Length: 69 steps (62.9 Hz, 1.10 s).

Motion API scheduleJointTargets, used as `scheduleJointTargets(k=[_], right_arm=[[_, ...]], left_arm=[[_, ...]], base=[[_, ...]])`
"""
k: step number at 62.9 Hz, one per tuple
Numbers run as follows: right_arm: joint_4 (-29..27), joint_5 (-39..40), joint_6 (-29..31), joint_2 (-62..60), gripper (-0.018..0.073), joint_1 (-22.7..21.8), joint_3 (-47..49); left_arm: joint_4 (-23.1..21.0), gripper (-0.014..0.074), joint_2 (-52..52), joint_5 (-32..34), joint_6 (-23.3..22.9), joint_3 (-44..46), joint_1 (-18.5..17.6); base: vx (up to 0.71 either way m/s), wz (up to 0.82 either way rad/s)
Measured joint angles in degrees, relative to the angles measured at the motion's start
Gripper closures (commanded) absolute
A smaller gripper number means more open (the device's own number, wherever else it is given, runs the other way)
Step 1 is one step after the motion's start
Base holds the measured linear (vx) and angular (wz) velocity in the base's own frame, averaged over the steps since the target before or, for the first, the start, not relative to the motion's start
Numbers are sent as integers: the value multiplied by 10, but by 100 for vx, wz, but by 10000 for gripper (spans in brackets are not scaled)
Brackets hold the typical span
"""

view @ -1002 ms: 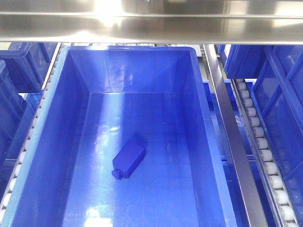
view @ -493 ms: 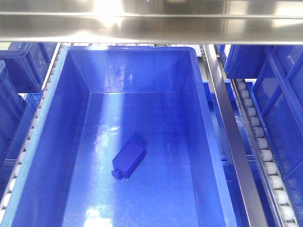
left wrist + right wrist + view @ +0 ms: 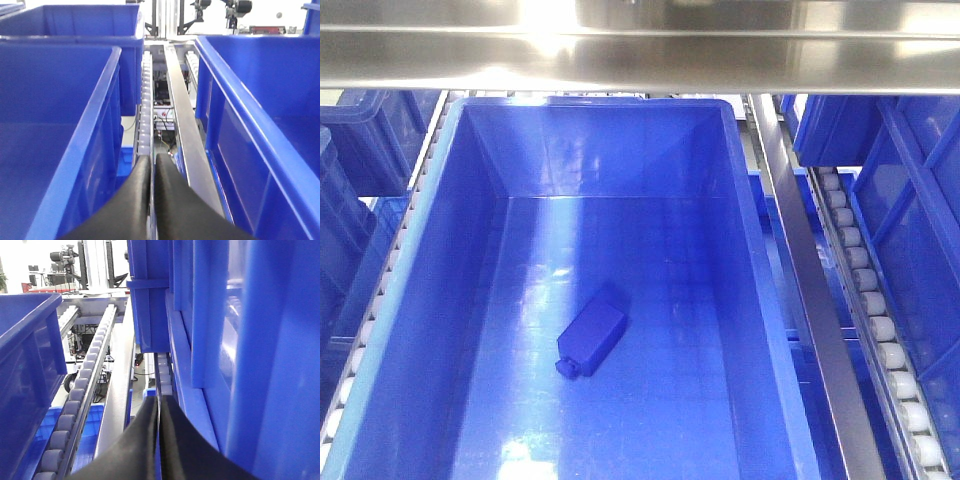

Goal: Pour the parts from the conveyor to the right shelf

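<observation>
One blue part [image 3: 592, 340] lies flat on the floor of a large glossy blue bin [image 3: 440, 300] on the right shelf [image 3: 802, 270], its stud end towards me. Neither gripper shows in the front view. In the left wrist view my left gripper [image 3: 152, 161] is shut with nothing between its black fingers, hovering over the roller track [image 3: 145, 100] between two blue bins. My right gripper [image 3: 159, 401] is also shut and empty, close beside a blue bin wall [image 3: 240, 340]. The conveyor is out of view.
A steel crossbeam [image 3: 640, 45] spans the top above the bin. White rollers [image 3: 865, 290] run down the right side next to more blue bins [image 3: 920, 230]. Steel rails [image 3: 180, 110] [image 3: 120, 390] separate the lanes. Lower bins sit beneath the tracks.
</observation>
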<state>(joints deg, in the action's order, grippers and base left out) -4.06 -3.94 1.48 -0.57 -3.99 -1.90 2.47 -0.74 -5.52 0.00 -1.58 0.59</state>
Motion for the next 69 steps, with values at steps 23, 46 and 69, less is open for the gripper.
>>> scheduleJointTargets(k=[23, 46, 69], right_arm=[[0, 0, 0, 0, 568, 0, 0], [0, 0, 0, 0, 568, 0, 0], [0, 0, 0, 0, 568, 0, 0]], left_arm=[[0, 603, 0, 0, 0, 0, 0], [0, 603, 0, 0, 0, 0, 0], [0, 603, 0, 0, 0, 0, 0]], base=[[0, 0], [0, 0], [0, 0]])
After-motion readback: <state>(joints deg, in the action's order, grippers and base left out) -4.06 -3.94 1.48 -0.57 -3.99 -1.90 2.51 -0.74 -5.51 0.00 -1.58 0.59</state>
